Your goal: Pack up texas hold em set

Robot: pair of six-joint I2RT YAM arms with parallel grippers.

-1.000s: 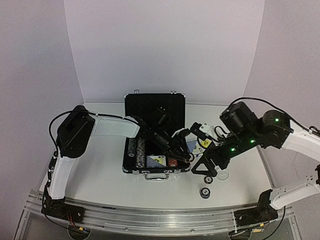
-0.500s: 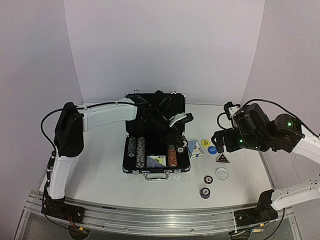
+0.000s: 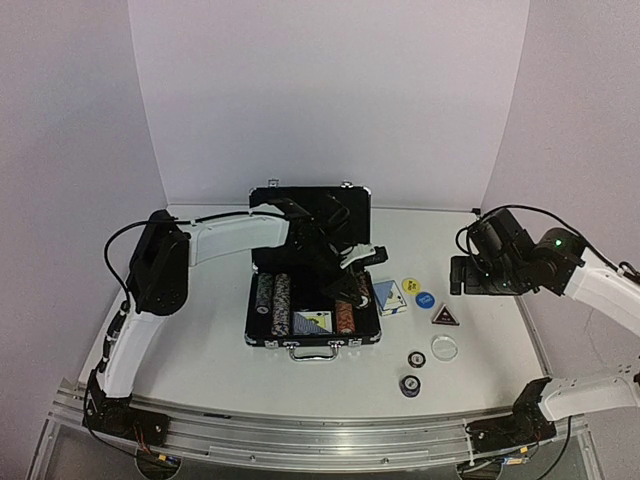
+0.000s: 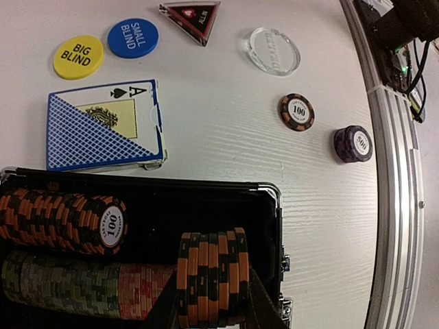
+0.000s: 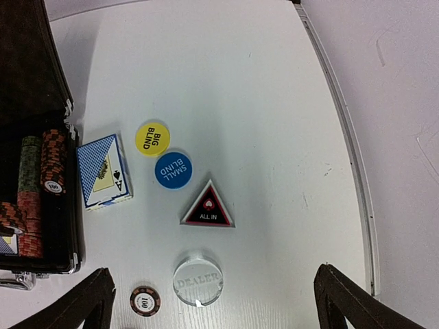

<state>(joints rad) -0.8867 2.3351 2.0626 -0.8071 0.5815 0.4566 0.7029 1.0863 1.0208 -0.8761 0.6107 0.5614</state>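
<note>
The black briefcase [image 3: 312, 342] lies open with its lid up and rows of striped chips [image 3: 273, 304] and a blue-backed deck [image 3: 313, 321] inside. My left gripper [image 3: 356, 268] is shut on a stack of orange-and-black chips [image 4: 214, 277], held over the case's right end [image 4: 276, 205]. On the table right of the case lie a second deck [image 5: 103, 171], a yellow disc [image 5: 152, 138], a blue disc [image 5: 173, 170], the dark triangular button [image 5: 207, 208], a clear disc [image 5: 197, 279] and a loose 100 chip [image 5: 145, 300]. My right gripper [image 5: 219, 308] is open and empty, high above them.
A small purple chip stack [image 3: 409, 385] and the 100 chip [image 3: 417, 358] sit near the front, right of the case handle. The table's right edge [image 5: 350, 157] runs well to the right of the discs. The metal rail [image 4: 398, 205] borders the front.
My right gripper has moved off the triangular button's area and drawn back to the right. My left gripper has shifted back over the case's right end with the chip stack.
</note>
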